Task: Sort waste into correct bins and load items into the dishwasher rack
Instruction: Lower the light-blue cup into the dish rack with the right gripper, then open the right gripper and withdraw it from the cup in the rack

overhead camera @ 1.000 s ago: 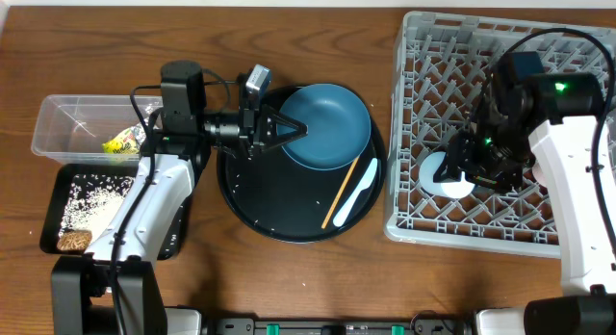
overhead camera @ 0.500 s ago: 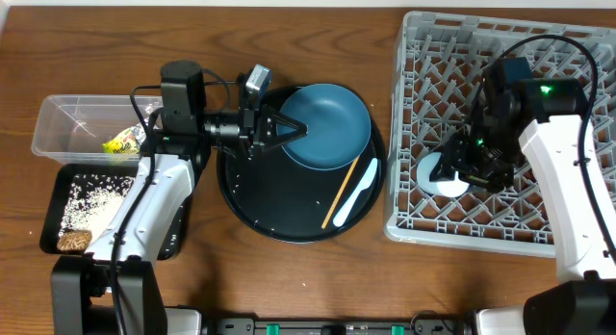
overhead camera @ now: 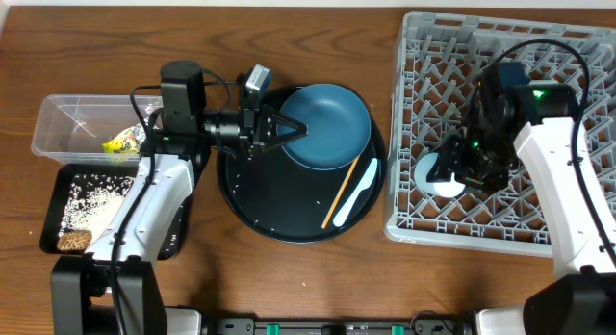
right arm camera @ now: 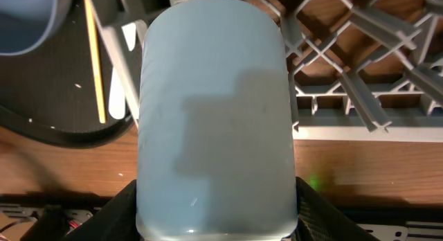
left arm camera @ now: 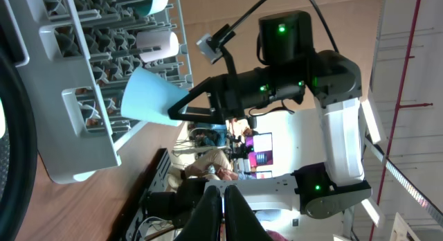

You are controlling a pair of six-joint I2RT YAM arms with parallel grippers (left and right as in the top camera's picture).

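The right gripper (overhead camera: pixel 460 169) is clamped on the cup (overhead camera: pixel 441 179) at the left part of the rack (overhead camera: pixel 433 46); whether the cup touches the grid I cannot tell. The left gripper (overhead camera: pixel 302 130) has its fingers pressed together, tips at the left rim of the plate (overhead camera: pixel 332 123). The plate lies on the round tray (overhead camera: pixel 260 200) beside the chopstick (overhead camera: pixel 342 193) and spoon (overhead camera: pixel 362 191). The wrapper (overhead camera: pixel 123 141) sits in the tub (overhead camera: pixel 63 114), and rice (overhead camera: pixel 91 198) lies in the black tray (overhead camera: pixel 173 234).
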